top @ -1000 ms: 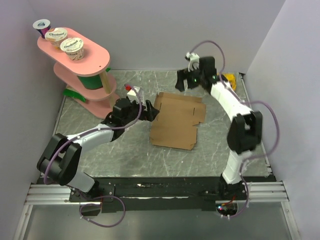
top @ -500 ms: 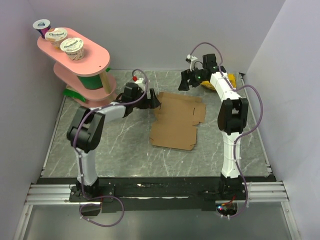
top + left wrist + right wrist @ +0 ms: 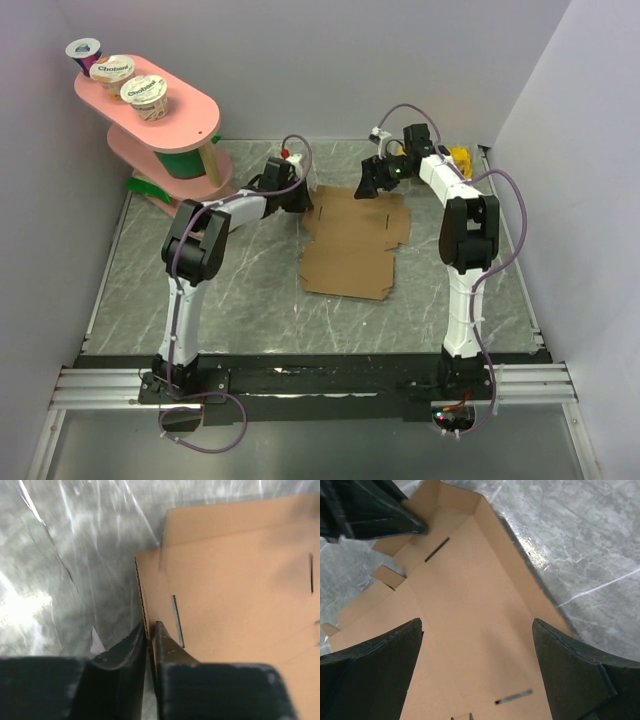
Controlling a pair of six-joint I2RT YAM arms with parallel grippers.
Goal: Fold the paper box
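The paper box (image 3: 352, 250) is a flat brown cardboard sheet with flaps and slots, lying on the marble table. My left gripper (image 3: 303, 198) is at its far left corner. In the left wrist view the two fingers (image 3: 170, 645) stand pressed together with the sheet's corrugated edge (image 3: 142, 595) between them, so my left gripper (image 3: 150, 627) is shut on the paper box (image 3: 235, 570). My right gripper (image 3: 367, 189) hovers over the far edge, open. Its wrist view shows the gripper (image 3: 477, 630) spread wide above bare cardboard (image 3: 470, 595), touching nothing.
A pink three-tier shelf (image 3: 185, 125) with three yogurt cups (image 3: 140, 90) stands at the far left. A yellow bag (image 3: 458, 157) lies at the far right corner. Walls close in the table on three sides. The left gripper's dark body (image 3: 365, 507) shows in the right wrist view.
My left arm reached to the sheet's far left corner and its gripper closed on the cardboard edge. My right gripper moved down over the sheet's far edge, staying open.
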